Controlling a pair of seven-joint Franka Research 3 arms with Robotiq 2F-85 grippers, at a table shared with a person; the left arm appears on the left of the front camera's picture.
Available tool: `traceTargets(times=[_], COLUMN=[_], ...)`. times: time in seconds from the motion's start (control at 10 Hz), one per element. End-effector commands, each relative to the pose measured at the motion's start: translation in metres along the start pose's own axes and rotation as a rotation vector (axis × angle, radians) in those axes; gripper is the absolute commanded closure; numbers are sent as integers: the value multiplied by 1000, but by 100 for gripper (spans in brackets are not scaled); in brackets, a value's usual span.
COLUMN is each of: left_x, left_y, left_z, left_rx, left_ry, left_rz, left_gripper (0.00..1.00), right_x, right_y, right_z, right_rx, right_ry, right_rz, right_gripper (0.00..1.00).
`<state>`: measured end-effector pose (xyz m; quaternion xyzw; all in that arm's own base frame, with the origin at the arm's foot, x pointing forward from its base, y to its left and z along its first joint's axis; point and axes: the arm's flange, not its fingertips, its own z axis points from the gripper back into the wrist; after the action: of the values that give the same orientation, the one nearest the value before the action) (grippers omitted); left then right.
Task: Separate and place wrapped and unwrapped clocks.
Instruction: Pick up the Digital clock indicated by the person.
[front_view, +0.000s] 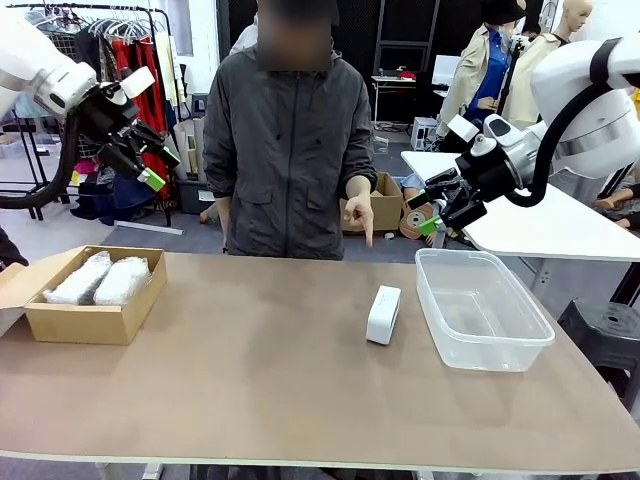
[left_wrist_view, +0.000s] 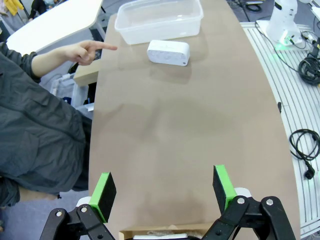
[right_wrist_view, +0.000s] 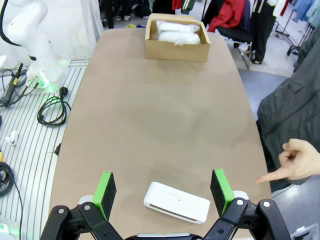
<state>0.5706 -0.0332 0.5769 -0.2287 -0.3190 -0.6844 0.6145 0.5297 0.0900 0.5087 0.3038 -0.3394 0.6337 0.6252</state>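
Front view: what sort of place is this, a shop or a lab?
Probably a robotics test lab in a storeroom-like space: white robot arms flank a table, cables trail on the floor, and a clothes rack stands behind.

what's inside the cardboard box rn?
Two white bubble-wrap bundles, the left bundle and the right bundle, lie side by side in the cardboard box, filling most of it. The wrap hides their contents, and they cover the box floor, so anything beneath can't be seen.
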Motion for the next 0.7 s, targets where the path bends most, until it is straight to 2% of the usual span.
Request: traceTargets(times=[0.0, 0.6], left_x=[1, 1], left_y=[0, 0], left_z=[2, 2], left_rx=[0, 0], left_ry=[15, 15], left_rz=[1, 1], left_gripper=[0, 0], right_x=[1, 1], right_y=[1, 1], right_z=[1, 1], right_rx=[4, 4], right_ry=[5, 5], right_rz=[6, 6], right_gripper=[0, 0])
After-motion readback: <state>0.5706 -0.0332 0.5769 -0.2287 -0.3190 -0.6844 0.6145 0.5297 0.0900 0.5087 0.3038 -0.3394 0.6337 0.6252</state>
